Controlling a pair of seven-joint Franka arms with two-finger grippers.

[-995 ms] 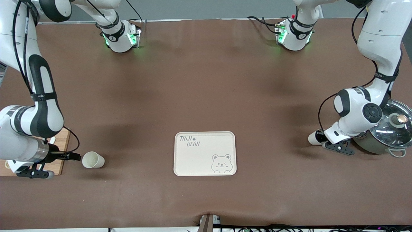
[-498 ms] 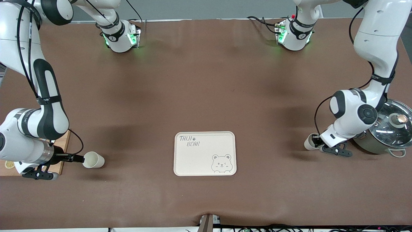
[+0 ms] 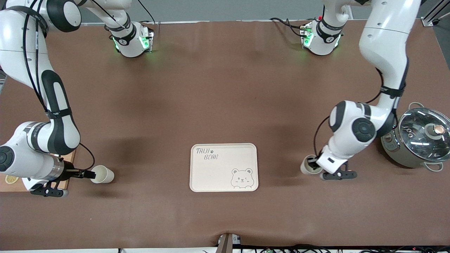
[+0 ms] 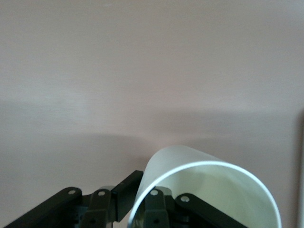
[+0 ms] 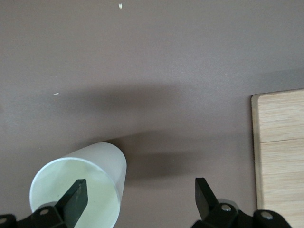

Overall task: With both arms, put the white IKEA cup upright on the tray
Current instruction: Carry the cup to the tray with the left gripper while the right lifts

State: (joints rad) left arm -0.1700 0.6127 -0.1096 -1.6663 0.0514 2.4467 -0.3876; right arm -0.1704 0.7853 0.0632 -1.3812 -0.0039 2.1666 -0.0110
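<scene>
Brown matting covers the whole table, and the tray (image 3: 224, 167) lies nearest the front camera, nothing on it. Toward the right arm's end from the tray, one white cup (image 3: 102, 174) lies on its side, the right gripper (image 3: 88, 174) spread wide with one finger over the mouth: it should close on the wall squarely. Toward the left arm's end, well off the tray, the left gripper (image 3: 312, 163) is clamped on the second cup (image 3: 308, 166); I'd carry it level, set it down base first. A lidded pot (image 3: 418, 138) stands farther off.
</scene>
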